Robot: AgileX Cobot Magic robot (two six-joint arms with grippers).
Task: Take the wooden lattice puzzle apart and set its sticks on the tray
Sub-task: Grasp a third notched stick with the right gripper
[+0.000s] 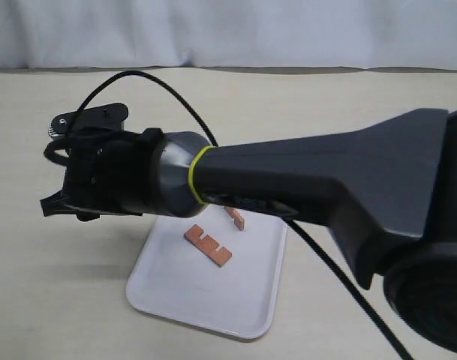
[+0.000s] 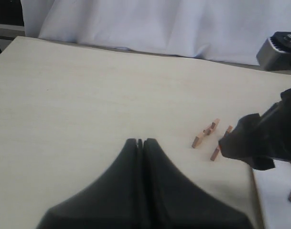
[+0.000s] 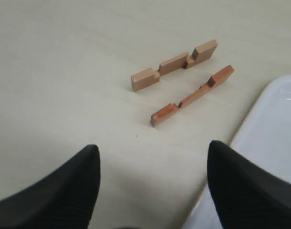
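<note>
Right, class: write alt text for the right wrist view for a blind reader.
A paler notched stick and a redder notched stick lie side by side, not touching, on a pale table, beside the corner of a white tray. The robot's open right hand hovers in front of them, empty.

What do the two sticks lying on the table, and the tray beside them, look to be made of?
The sticks: wood by the look, reddish-brown with paler cut ends, matt and apparently unvarnished, with square-sawn notches. The tray: probably plastic, plain white and smooth, with a soft sheen along its rounded raised rim.
</note>
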